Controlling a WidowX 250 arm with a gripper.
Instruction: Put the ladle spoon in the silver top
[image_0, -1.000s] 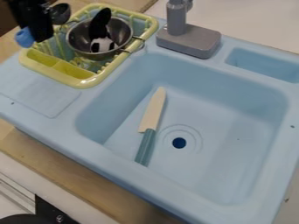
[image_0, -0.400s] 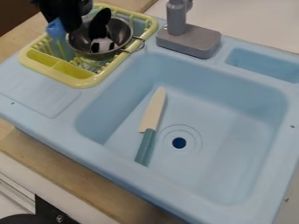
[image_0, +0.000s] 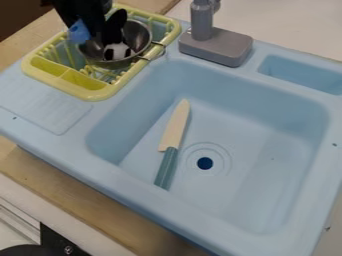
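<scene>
At the upper left, the black gripper hangs over the left side of the silver bowl. It is shut on the ladle spoon, whose blue handle end sticks out at its left, with part of a dark rounded head by its upper right. The silver bowl sits in the yellow dish rack, its left part hidden behind the gripper. A black utensil and a black-and-white piece show in the bowl.
The light blue sink holds a knife with a teal handle. A grey faucet stands right of the rack. A wooden counter runs along the lower left, with a black round object at the bottom left corner.
The gripper has moved right with the ladle spoon, from the rack's left side to over the bowl's left part. The bowl, rack and knife are where they were.
</scene>
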